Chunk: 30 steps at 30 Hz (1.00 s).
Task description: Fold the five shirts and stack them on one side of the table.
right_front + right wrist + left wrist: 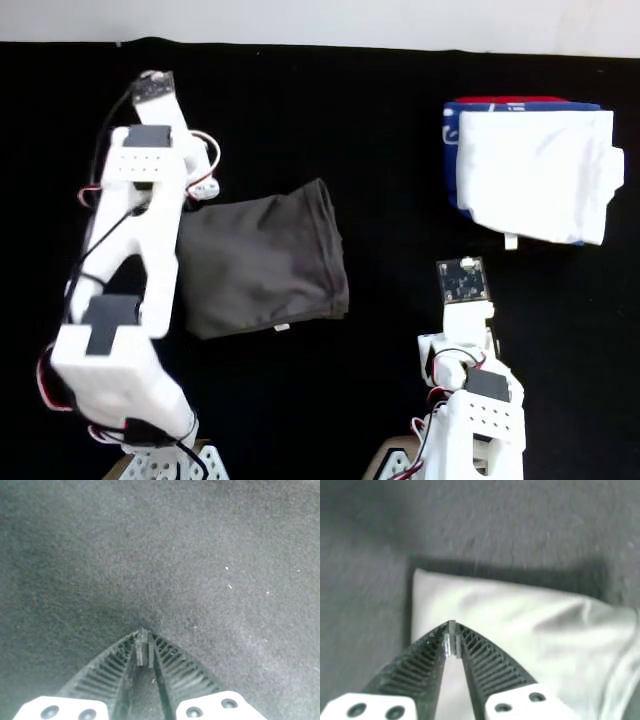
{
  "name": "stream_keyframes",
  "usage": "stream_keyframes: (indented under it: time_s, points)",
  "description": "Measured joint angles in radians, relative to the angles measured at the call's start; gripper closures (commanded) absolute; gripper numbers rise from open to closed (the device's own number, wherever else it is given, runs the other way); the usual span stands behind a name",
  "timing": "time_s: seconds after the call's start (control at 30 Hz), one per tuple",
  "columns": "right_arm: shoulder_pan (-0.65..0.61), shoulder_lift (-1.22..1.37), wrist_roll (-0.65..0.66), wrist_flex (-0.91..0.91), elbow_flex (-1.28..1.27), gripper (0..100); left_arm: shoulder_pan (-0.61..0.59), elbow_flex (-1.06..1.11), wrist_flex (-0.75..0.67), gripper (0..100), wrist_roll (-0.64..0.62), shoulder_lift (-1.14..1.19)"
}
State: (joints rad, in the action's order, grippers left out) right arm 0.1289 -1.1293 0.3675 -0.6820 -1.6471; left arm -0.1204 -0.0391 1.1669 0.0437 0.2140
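while both jaws are closed (right gripper [144, 647] over bare table), left gripper [451, 642] should draw back from folded grey shirt [265, 260] centre-left.

Robot lab setup: black-draped table [380, 130], white wall [400, 20].

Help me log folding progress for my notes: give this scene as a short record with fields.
loose shirt: dark grey folded fabric shirt, centre-left on the black cloth-covered table
stack: white folded shirt atop blue shirt and red shirt, far right of table
left gripper: shut, above the grey shirt
right gripper: shut, above bare table
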Motion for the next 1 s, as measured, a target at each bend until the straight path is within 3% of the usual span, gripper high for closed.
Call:
stream_keyframes:
  time_s: [0.17,0.33,0.5,0.67,0.8,1.0]
  points:
    - [0.000,0.000,0.000,0.000,0.000,99.1,0.000,0.061,0.144,99,0.002,-0.080]
    - [0.000,0.000,0.000,0.000,0.000,99.1,0.002,0.282,0.166,99,0.002,-0.249]
    - [0.000,0.000,0.000,0.000,0.000,99.1,-0.005,0.651,0.029,99,0.120,-0.629]
    - [0.000,0.000,0.000,0.000,0.000,99.0,-0.175,1.028,-0.110,99,0.209,-0.990]
    - [0.000,0.000,0.000,0.000,0.000,98.9,-0.282,1.158,-0.133,99,0.213,-1.059]
    - [0.009,0.006,0.000,-0.155,0.109,97.9,-0.308,1.349,-0.281,99,0.213,-1.062]
